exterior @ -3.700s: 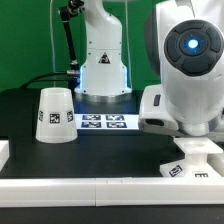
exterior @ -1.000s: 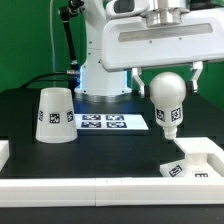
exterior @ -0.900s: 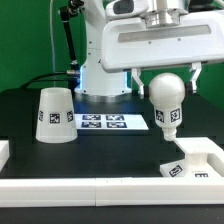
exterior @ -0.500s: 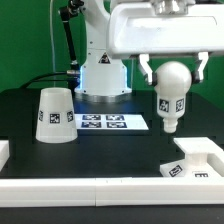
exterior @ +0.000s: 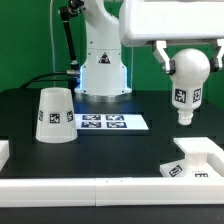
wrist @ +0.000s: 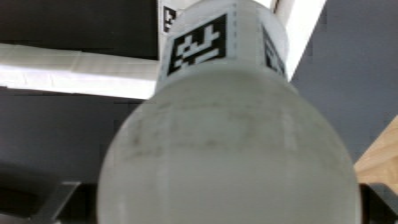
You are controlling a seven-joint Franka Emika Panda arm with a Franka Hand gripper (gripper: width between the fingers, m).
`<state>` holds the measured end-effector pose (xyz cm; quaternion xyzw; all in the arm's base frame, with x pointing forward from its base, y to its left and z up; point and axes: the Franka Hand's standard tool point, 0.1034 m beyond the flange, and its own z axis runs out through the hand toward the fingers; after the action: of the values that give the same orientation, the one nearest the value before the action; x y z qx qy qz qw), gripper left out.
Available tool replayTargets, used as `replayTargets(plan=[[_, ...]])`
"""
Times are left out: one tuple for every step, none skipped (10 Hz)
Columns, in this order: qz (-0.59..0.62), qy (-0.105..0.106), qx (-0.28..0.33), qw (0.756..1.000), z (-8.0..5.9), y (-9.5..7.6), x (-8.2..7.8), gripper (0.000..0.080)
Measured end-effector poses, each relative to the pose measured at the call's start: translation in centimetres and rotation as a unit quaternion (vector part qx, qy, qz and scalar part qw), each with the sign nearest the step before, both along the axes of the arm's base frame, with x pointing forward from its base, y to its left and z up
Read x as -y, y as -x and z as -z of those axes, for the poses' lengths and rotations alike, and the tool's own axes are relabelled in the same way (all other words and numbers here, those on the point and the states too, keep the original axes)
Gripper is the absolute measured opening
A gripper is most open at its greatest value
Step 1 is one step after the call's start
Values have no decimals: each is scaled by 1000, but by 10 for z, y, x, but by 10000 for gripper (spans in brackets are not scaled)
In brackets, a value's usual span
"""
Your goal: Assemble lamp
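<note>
- Gripper (exterior: 187, 63) is clamped on the bulb (exterior: 188, 84): a dark finger sits on each side of its round head, and the narrow tagged end hangs down.
- From the wrist, the bulb (wrist: 214, 130) fills about half the picture, so that view adds little about the grip.
- Over the last second the gripper has carried the bulb toward the exterior view's right, away from the marker board (exterior: 108, 122). A second ago it hung just off the board's right end; it now hangs well past that end and a little higher.
- The shade (exterior: 54, 115) has not moved. It stands upright on the black table (exterior: 110, 150), just off the marker board's left end in the exterior view.
- The base (exterior: 198, 155) has not moved either. It lies to the exterior view's right of the marker board and nearer the camera.
- I judge that the bulb is being brought over the base. Its lower tip is above the base but clear of it, so the seating step is not yet done, and the shade has to wait until the bulb is in.
- Count: one bulb, one base, one shade, one marker board, one gripper.
</note>
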<state>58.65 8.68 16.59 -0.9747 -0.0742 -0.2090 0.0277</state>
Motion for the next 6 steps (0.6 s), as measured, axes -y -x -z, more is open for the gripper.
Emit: replayTargets(plan=[[-17, 9, 3, 1000, 2, -6, 2, 576], [-22, 11, 8, 1000, -1, -19, 2, 576], [-29, 15, 17, 999, -5, -35, 3, 576], [-40, 21, 22, 999, -4, -47, 5, 576], [-39, 20, 22, 999, -3, -47, 4, 576], [-39, 20, 21, 999, -3, -47, 5, 576]])
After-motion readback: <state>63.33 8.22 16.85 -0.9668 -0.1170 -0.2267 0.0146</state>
